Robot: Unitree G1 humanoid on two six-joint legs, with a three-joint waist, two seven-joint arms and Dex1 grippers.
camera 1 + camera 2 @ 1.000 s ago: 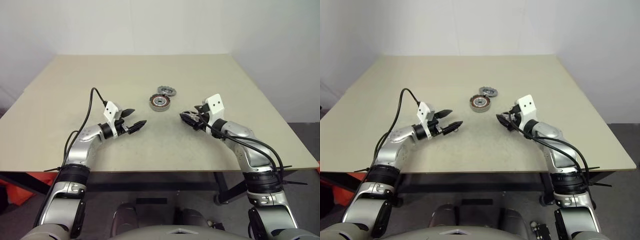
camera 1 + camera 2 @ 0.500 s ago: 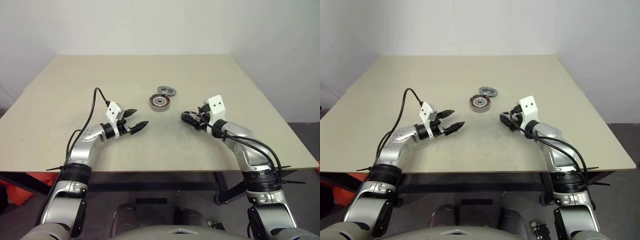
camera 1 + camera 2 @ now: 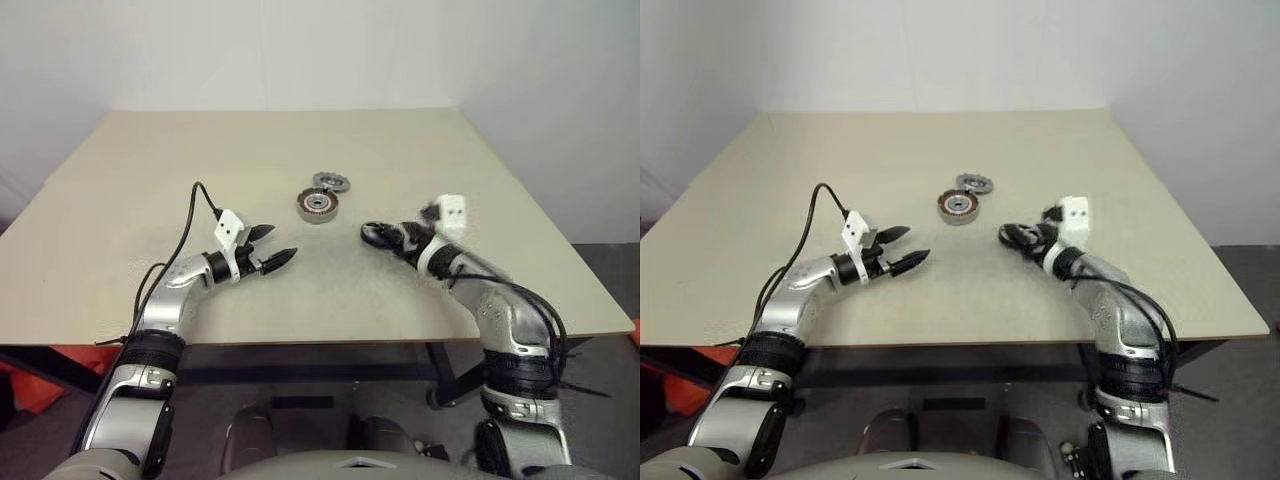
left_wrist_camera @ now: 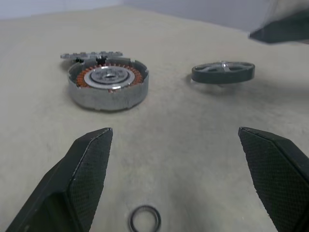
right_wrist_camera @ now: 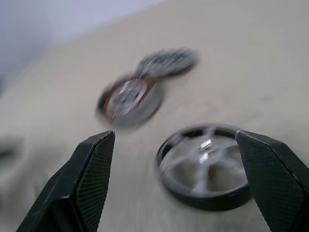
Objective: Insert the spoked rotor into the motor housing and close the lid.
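The motor housing [image 3: 318, 205], a grey puck with copper windings, sits mid-table, also in the left wrist view [image 4: 108, 87]. The lid [image 3: 330, 182] lies flat just behind it, touching or nearly so. The spoked rotor [image 3: 377, 232] lies to the housing's right, close in front of my right gripper [image 5: 175, 134]. That gripper is open, its fingers [image 5: 87, 179] wider than the rotor [image 5: 205, 166] and not gripping it. My left gripper [image 3: 272, 246] hovers open and empty on the near left side of the housing, pointing towards it.
A small dark ring [image 4: 145, 218] lies on the beige table [image 3: 200, 150] just ahead of my left gripper. The table's front edge runs close under both forearms. A pale wall stands behind the table.
My right wrist has rolled and the hand has drawn a little to the right, while the rotor stays where it was. The left arm has hardly moved.
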